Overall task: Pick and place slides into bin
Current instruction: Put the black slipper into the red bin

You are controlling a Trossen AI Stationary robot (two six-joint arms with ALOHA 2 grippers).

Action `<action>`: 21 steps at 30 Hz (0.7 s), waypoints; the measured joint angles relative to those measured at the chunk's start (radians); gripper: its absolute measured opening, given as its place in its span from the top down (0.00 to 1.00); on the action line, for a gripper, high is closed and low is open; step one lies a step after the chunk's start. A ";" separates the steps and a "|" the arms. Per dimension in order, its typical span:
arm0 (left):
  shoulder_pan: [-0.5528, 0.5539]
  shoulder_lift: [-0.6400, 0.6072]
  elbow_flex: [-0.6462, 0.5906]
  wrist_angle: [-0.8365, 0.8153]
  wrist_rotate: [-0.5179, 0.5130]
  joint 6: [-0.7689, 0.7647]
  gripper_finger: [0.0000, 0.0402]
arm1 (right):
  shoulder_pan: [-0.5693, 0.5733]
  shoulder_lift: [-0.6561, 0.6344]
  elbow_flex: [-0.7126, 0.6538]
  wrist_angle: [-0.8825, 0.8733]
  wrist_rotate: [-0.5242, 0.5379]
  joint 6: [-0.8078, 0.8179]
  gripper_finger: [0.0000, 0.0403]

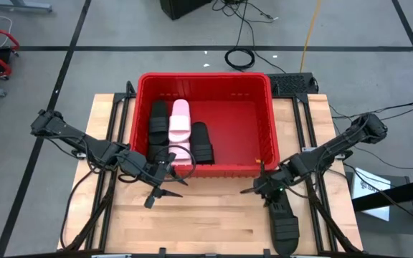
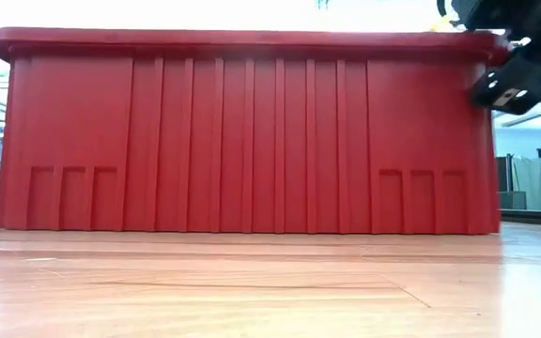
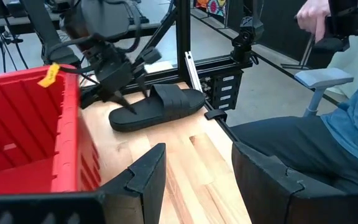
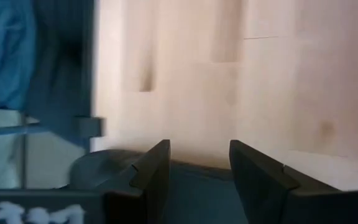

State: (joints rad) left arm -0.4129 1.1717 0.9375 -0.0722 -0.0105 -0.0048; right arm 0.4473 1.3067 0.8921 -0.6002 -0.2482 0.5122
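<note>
No text, label, brand, number or sign can be read in any view. The small yellow tag [image 3: 49,74] clipped to the rim of the large bright red ribbed plastic bin [image 3: 23,118] carries no legible marking (it shows as a plain yellow scrap). A white sheet [image 1: 368,185] lying on the floor beside the pale wooden worktop [image 1: 206,222] has dark marks on it, too small to make out. White blurred marks [image 4: 36,213] at the edge of the right wrist view cannot be deciphered either.

Left hand [image 1: 162,183] and right hand [image 1: 258,188] both spread.
</note>
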 joint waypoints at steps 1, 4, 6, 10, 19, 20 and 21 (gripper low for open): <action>0.000 0.000 0.000 0.000 0.000 0.000 0.55 | -0.011 0.000 0.000 -0.010 0.017 -0.007 0.62; 0.000 0.000 0.000 0.000 0.000 0.000 0.55 | -0.034 0.000 0.000 -0.042 0.072 -0.031 0.62; 0.000 0.000 0.000 0.000 0.000 0.000 0.55 | -0.042 0.000 0.000 -0.057 0.093 -0.044 0.62; 0.000 0.000 0.000 -0.001 0.000 -0.002 0.55 | -0.047 0.000 0.001 -0.014 0.012 -0.004 0.62; 0.000 0.000 0.000 0.001 0.000 -0.002 0.55 | 0.002 -0.019 0.000 0.165 -0.180 0.095 0.62; 0.000 0.000 0.000 0.001 0.000 -0.004 0.55 | 0.006 -0.022 0.000 0.174 -0.187 0.108 0.62; 0.000 0.000 0.000 0.000 0.000 -0.004 0.55 | 0.013 -0.027 0.001 0.177 -0.193 0.119 0.62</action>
State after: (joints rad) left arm -0.4129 1.1715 0.9375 -0.0723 -0.0105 -0.0090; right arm 0.4601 1.2798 0.8928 -0.4231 -0.4411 0.6315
